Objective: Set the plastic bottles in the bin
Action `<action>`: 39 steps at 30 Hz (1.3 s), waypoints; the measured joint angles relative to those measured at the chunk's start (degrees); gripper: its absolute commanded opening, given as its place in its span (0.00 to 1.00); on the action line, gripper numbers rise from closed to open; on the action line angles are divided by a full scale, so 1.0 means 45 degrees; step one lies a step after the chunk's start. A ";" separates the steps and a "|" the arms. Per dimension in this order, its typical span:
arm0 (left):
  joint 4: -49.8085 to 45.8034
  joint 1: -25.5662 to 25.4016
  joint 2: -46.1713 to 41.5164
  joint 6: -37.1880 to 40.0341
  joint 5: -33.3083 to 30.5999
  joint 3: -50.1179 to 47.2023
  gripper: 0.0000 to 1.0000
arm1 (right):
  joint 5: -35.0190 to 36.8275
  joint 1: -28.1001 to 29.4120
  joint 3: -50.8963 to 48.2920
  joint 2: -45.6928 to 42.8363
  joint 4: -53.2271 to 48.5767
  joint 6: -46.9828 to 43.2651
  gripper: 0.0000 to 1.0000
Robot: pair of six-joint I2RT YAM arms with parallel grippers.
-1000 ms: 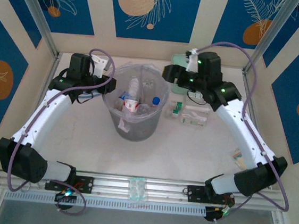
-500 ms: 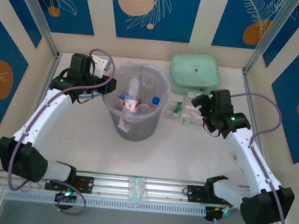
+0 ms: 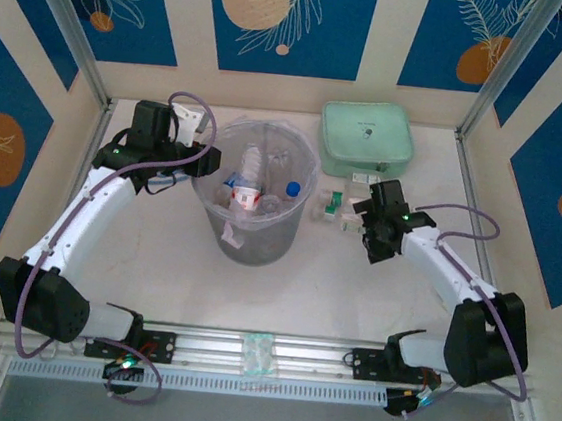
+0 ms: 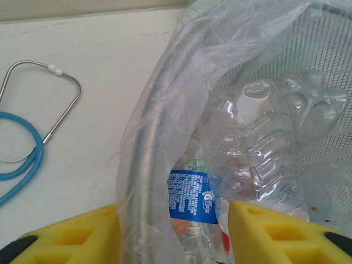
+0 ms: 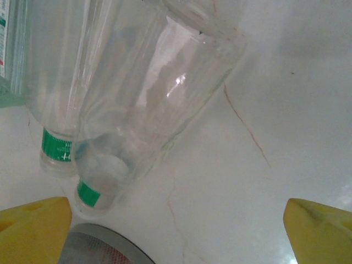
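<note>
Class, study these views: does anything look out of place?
Yes: a blue stethoscope lies on the table just outside the bin's rim; a medical tool is odd at a bottle-sorting station.

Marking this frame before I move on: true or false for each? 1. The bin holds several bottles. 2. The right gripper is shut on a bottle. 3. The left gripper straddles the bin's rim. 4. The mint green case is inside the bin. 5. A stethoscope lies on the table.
1. True: the bin holds several bottles.
2. False: the right gripper is wide open over two clear green-capped bottles lying on the table.
3. True: the left gripper has a finger on each side of the bag-covered rim.
4. False: the mint green case lies on the table, beyond and to the right of the bin.
5. True: the stethoscope lies on the table outside the bin.
</note>
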 measured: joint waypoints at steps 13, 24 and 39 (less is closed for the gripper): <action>0.0000 0.0000 0.0000 0.0005 0.0000 0.0000 0.40 | 0.1015 -0.0699 -0.0413 0.1501 0.2278 0.1685 1.00; 0.0078 -0.0029 0.0000 -0.0248 0.0039 0.0000 0.14 | 0.1112 -0.0835 -0.0355 0.2934 0.2948 0.2433 0.66; -0.0593 -0.0175 0.0806 -0.0651 0.0039 0.0918 0.14 | 0.0952 -0.1467 -0.1025 0.0554 0.1812 0.1520 0.38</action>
